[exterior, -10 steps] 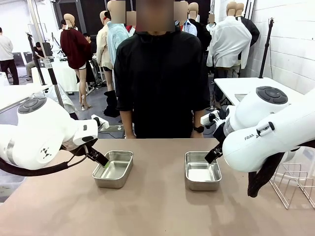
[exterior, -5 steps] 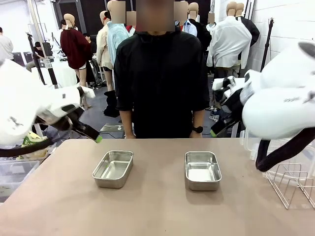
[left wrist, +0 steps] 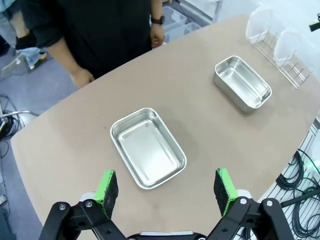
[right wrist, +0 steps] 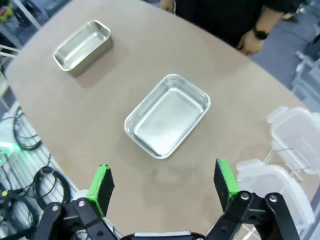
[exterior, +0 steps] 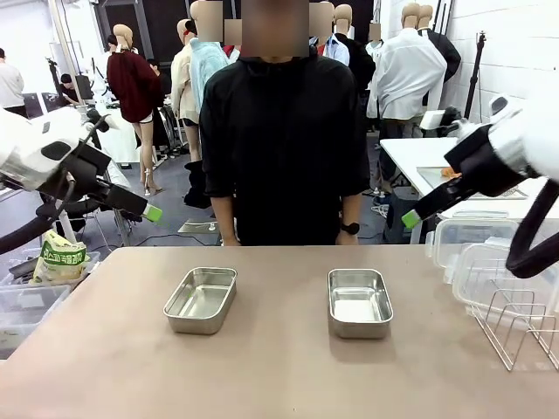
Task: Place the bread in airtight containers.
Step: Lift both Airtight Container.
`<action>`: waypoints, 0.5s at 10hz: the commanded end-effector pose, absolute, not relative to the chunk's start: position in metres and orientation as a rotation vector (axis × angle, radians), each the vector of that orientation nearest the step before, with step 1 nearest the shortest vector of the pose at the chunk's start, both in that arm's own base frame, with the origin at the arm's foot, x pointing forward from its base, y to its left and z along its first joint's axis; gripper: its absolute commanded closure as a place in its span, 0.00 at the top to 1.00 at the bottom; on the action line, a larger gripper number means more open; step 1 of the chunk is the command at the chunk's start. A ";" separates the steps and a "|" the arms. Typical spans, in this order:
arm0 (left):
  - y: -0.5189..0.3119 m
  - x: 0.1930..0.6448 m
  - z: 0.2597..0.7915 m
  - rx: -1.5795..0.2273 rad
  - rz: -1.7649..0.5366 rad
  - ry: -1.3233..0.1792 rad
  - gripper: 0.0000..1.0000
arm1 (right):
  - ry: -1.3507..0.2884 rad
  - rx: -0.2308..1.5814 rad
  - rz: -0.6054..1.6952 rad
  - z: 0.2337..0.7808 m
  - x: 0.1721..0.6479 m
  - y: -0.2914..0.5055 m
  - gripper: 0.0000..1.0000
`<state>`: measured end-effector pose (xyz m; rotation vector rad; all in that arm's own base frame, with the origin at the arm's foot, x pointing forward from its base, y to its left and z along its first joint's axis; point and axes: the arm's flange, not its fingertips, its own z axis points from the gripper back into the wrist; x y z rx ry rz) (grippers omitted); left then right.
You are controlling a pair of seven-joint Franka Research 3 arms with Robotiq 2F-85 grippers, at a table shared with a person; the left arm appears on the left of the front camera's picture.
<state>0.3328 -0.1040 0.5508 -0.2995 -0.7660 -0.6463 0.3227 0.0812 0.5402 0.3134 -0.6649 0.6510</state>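
**Desk:** Where do the containers stand?

**Photographer:** The left pan [exterior: 201, 299] and the right pan [exterior: 359, 302] sit side by side at mid-frame on the brown table [exterior: 279, 384], well apart and both bare inside. No roll has gone into either, and neither pan has budged in the last second.

**Desk:** So what changed?

**Photographer:** The arms. A second ago each gripper hung low at its own pan's outer rim. Now the left gripper [exterior: 149, 212] is up at the frame's left edge and the right gripper [exterior: 411, 218] is up at its right edge. Both are clear of the table, jaws spread wide with nothing between the green pads.

**Desk:** Does that uncover anything?

**Photographer:** The clear lids [exterior: 476, 262] propped by the wire rack [exterior: 515, 336] at lower right, which the right arm screened a second ago.

**Desk:** And for the job?

**Photographer:** The pans look set out and ready, but filling and lidding are yet to begin. The person [exterior: 284, 148] stands at the table's far edge, top centre, arms hanging, so the bread may well come from that side.
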 end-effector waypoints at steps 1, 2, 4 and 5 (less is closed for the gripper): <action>-0.090 0.317 0.528 -0.290 -0.630 -0.718 1.00 | -0.670 0.342 0.635 0.498 0.276 0.061 1.00; -0.085 0.321 0.521 -0.274 -0.607 -0.671 1.00 | -0.691 0.363 0.622 0.496 0.275 0.055 1.00; -0.085 0.323 0.511 -0.300 -0.595 -0.633 1.00 | -0.685 0.372 0.614 0.496 0.273 0.056 1.00; -0.085 0.322 0.510 -0.296 -0.598 -0.627 1.00 | -0.685 0.371 0.608 0.494 0.273 0.055 1.00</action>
